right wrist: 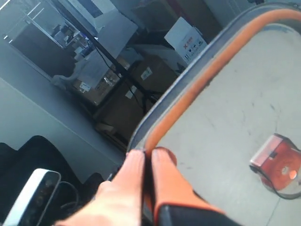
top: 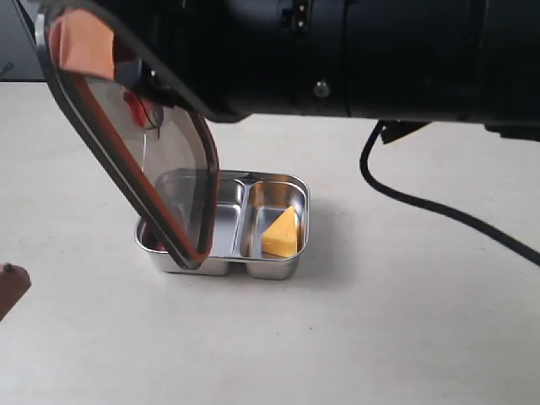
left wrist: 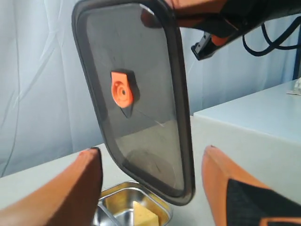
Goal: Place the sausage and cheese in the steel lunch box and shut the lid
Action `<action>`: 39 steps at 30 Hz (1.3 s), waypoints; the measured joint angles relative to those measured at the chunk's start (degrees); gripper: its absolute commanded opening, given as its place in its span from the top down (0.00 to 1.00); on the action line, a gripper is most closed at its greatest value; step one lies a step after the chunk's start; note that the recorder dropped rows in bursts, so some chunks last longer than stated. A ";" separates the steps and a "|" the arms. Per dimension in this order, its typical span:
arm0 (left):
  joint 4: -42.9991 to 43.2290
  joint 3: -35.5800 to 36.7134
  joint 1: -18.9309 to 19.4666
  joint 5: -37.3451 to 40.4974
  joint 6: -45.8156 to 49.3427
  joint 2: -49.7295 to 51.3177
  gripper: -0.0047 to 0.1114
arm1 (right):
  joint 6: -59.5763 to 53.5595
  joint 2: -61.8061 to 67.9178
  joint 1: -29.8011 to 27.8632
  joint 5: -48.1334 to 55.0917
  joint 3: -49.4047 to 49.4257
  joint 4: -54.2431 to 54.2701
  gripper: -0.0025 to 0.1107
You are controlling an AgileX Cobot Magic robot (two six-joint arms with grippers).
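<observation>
Lid tilted, low end in the air above steel lunch box | right fingers pinched shut on its rim | left fingers wide open, empty | cheese in smaller compartment; sausage unseen | risk: the thin edge grip may let the lid swivel and seat askew.

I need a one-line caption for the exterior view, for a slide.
The lid, clamped at its rim in the right jaws, tilts over the lunch box; cheese lies in its smaller compartment.
</observation>
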 measured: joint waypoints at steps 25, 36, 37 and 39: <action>-11.27 -6.16 0.00 8.87 19.52 20.22 0.49 | -15.93 6.11 4.35 1.59 -7.25 15.84 0.99; -10.80 -9.81 0.00 3.58 24.09 23.03 0.93 | -19.24 9.19 10.67 -0.24 -9.01 15.92 0.99; -10.80 -9.81 0.00 3.46 23.99 23.03 0.96 | -19.77 9.19 11.23 -0.47 -9.01 15.80 0.99; -10.80 -9.81 0.00 3.35 23.99 23.03 0.96 | -20.17 9.19 11.46 -0.31 -9.01 15.58 0.99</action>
